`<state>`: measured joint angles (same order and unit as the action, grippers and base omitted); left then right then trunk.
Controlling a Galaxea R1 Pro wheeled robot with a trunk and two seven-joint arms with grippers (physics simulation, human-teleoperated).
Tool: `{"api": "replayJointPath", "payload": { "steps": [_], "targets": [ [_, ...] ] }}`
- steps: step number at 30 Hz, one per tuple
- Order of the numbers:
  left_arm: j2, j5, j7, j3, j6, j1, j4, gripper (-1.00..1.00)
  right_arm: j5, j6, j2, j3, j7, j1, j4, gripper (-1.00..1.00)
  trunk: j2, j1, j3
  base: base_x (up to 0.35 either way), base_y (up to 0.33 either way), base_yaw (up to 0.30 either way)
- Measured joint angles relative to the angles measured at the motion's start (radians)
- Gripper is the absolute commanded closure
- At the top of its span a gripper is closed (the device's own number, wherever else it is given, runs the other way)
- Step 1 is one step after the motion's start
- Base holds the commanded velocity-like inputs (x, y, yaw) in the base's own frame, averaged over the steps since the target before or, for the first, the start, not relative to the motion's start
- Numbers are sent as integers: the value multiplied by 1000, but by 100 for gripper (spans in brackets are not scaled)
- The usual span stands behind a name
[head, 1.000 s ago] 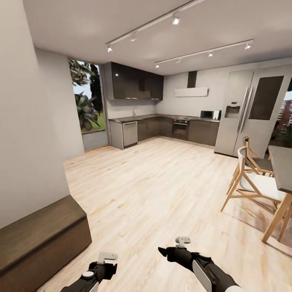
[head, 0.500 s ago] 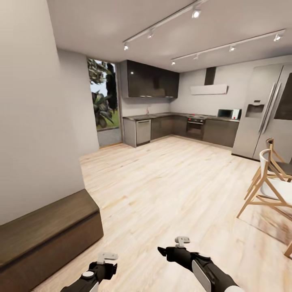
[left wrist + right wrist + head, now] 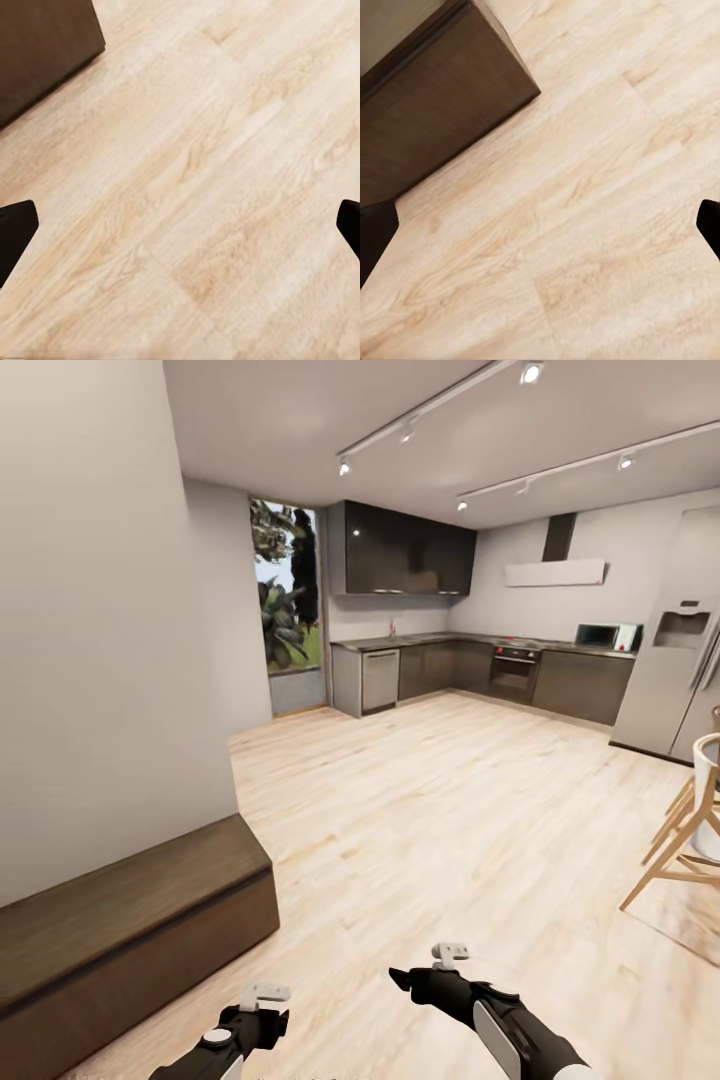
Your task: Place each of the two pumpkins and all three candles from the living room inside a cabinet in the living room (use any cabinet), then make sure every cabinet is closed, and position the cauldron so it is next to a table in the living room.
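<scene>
Low dark-brown cabinet (image 3: 130,920) along the grey wall (image 3: 100,640) at lower left of the head view, fronts shut, its end corner also at the upper left of both wrist views. Pale wood floor (image 3: 450,820) across the middle. Left gripper (image 3: 180,225) at bottom left of centre in the head view, right gripper (image 3: 540,225) just right of it (both low, over bare floor, well apart from the cabinet). Fingers spread wide on each, dark tips at opposite edges of the wrist views, nothing held. Dark kitchen cupboards (image 3: 410,560), oven (image 3: 514,672), microwave (image 3: 600,634) and fridge (image 3: 675,670) at the far end; wooden chair (image 3: 690,830) at the right edge.
</scene>
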<state>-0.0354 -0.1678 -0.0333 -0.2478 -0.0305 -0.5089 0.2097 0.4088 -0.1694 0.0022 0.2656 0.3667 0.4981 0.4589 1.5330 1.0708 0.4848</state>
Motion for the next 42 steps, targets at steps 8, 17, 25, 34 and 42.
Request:
{"api": "replayJointPath", "payload": {
  "steps": [8, 17, 25, 34, 42],
  "targets": [
    [0, 0, 0, 0, 0, 0, 0, -100, 0, 0, 0, 0, 0, 0, -1, -100, 0, 0, 10, 0, 0, 178],
    [0, 0, 0, 0, 0, 0, 0, -100, 0, 0, 0, 0, 0, 0, -1, -100, 0, 0, 21, 0, 0, 175],
    [0, 0, 0, 0, 0, 0, 0, -100, 1, 0, 0, 1, 0, 0, -2, -100, 0, 0, 31, 0, 0, 172],
    [0, 0, 0, 0, 0, 0, 0, -100, 2, 0, 0, 1, 0, 0, -1, -100, 0, 0, 43, 0, 0, 155],
    [0, 0, 0, 0, -1, 0, 0, -100, 2, 0, 0, 2, 0, 0, -1, -100, 0, 0, 54, 0, 0, 149]
  ]
}}
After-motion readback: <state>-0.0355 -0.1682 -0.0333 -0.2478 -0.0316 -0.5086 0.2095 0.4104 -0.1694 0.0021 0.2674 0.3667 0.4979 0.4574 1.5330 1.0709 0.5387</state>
